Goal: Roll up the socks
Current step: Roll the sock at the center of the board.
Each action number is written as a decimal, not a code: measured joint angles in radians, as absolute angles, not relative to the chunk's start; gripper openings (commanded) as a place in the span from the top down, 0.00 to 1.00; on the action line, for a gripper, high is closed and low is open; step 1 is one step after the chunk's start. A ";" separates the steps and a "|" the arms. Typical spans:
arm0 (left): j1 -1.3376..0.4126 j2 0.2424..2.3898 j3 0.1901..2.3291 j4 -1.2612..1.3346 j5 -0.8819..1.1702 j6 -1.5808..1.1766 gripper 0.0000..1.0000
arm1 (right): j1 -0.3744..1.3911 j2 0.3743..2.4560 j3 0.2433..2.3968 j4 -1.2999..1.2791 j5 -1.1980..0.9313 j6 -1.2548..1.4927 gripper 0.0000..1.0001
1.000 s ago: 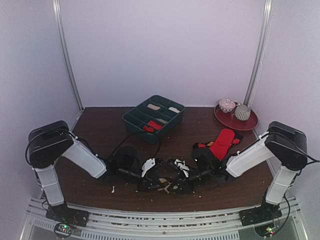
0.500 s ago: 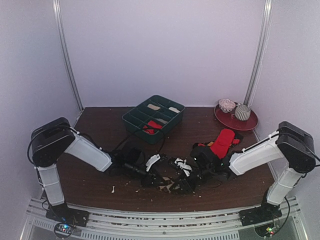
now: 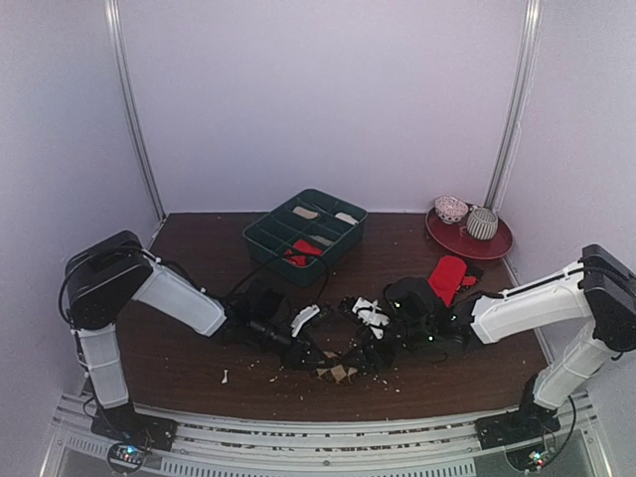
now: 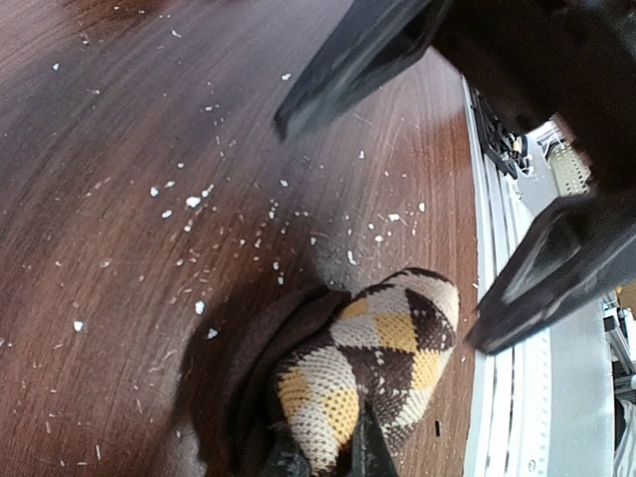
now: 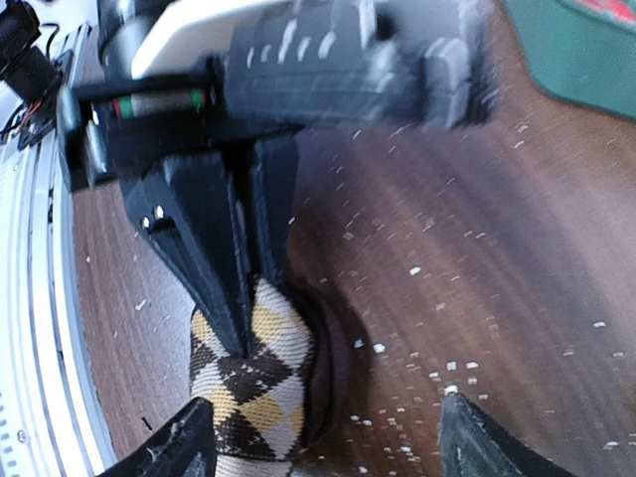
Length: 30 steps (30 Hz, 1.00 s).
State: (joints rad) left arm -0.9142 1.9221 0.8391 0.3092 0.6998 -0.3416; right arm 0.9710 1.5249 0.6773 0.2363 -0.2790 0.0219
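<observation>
Left hand (image 5: 253, 308) pinched shut on the brown argyle sock (image 4: 373, 363) near the worktop's (image 3: 199, 258) front edge, right hand (image 5: 323, 437) spread wide over it — holding nothing, red sock (image 3: 447, 276) lying toward the right edge

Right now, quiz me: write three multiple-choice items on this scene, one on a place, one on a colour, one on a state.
1. Where does the red plate stand?
A. the far right corner of the table
B. the near left edge
C. between the two grippers

2. What colours has the sock pinched by the left gripper?
A. plain white
B. brown with tan diamonds
C. blue stripes

3. How is the right gripper?
A. shut on the plate
B. shut on the sock
C. open

Answers: 1 A, it sits by the back right post; 2 B, both wrist views show the argyle; 3 C, its fingers stand wide apart.
</observation>
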 measured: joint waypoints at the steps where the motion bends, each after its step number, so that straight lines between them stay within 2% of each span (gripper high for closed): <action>1: -0.913 1.922 0.841 0.307 0.701 -0.342 1.00 | 0.971 1.538 0.682 0.233 -0.287 0.022 0.19; 5: -0.910 1.925 0.849 0.291 0.707 -0.343 1.00 | 0.963 1.588 0.706 0.219 -0.346 0.022 0.14; 15: -0.906 1.925 0.859 0.263 0.707 -0.340 1.00 | 0.912 1.716 0.751 0.243 -0.504 0.057 0.15; 23: -0.897 1.923 0.860 0.241 0.707 -0.350 1.00 | 0.900 1.770 0.756 0.327 -0.609 0.109 0.35; 27: -0.897 1.922 0.860 0.239 0.706 -0.347 1.00 | 0.900 1.771 0.735 0.371 -0.636 0.148 0.40; 30: -0.898 1.922 0.864 0.234 0.705 -0.343 1.00 | 0.905 1.771 0.704 0.414 -0.650 0.185 0.38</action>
